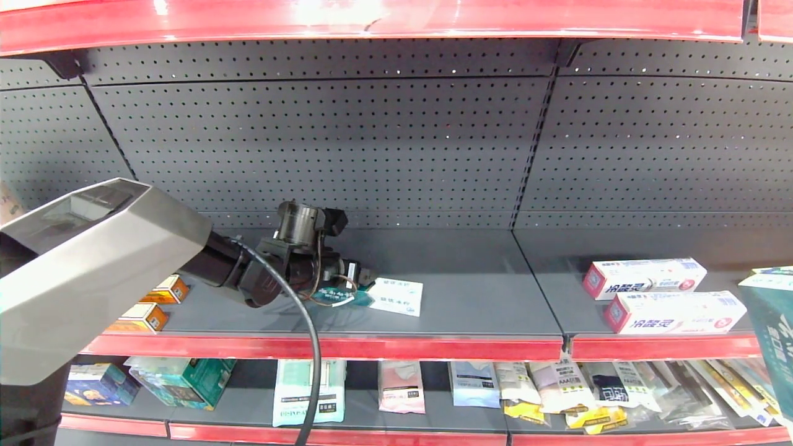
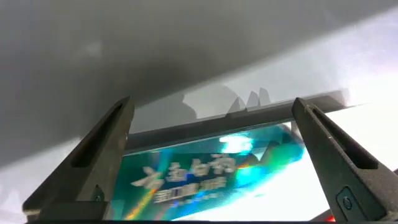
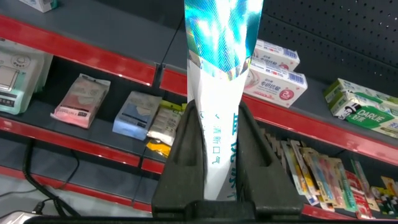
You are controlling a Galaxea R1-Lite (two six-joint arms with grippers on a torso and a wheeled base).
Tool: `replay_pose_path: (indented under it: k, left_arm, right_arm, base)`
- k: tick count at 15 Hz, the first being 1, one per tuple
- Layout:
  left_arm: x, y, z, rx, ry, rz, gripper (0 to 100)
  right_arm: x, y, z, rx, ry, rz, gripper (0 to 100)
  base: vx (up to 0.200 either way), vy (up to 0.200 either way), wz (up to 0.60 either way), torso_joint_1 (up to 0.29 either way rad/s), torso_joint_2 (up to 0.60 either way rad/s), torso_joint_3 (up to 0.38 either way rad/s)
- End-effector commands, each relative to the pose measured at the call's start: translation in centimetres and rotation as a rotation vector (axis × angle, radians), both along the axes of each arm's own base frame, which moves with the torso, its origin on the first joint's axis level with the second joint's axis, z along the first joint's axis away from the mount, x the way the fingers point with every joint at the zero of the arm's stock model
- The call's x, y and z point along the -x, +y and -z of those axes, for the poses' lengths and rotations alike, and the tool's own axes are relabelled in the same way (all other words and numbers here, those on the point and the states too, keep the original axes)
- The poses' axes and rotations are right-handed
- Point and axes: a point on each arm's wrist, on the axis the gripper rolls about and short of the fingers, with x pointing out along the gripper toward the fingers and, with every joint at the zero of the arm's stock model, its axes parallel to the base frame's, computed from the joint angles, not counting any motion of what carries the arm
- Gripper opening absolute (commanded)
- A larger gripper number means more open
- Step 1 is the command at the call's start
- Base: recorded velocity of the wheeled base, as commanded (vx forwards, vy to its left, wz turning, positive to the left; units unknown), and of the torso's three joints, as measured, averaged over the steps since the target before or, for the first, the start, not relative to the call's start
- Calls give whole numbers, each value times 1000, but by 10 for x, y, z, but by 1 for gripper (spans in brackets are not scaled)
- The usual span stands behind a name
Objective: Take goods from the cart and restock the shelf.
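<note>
Although packets point(image 1: 401, 385) crowd the tier below, the grey metal shelf point(image 1: 471, 291) with its perforated back panel and red front strip point(image 1: 433, 347) lies mostly bare across its middle bay. At the far right edge of the head view stands a tall white carton with a teal, shimmering foil end point(image 1: 771, 334). The right gripper point(image 3: 217, 112) is clamped on its lower white part, and the foil end rises upright above the fingers, out in front of the shelving. A second white and teal carton of the same kind point(image 1: 396, 297) lies flat on the middle bay, slightly askew. Its near edge sits just short of the red strip. The left gripper point(image 2: 212, 115) sits at this flat carton's left end with its fingers spread wide, the carton's glossy teal face between them. Bare board runs from the flat carton back to the panel and rightward to the seam between bays. Beyond that seam, two long white toothpaste boxes with red ends point(image 1: 644, 277) lie one behind the other, near the front edge. Small orange boxes point(image 1: 155, 306) sit at the shelf's left end, partly behind the left arm.
</note>
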Motion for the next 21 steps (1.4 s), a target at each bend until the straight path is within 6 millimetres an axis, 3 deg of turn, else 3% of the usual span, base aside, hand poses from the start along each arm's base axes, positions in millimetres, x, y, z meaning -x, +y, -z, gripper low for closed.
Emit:
replay_pose_path:
  k: [1, 21]
  left_arm:
    - [7, 4, 1, -8, 17, 0, 100]
    - [16, 15, 7, -40, 74, -11, 100]
  right_arm:
    - [0, 0, 0, 0, 1, -1, 0]
    - [0, 0, 1, 0, 1, -1, 0]
  base:
    - [0, 0, 0, 0, 0, 0]
    - [0, 0, 0, 0, 0, 0]
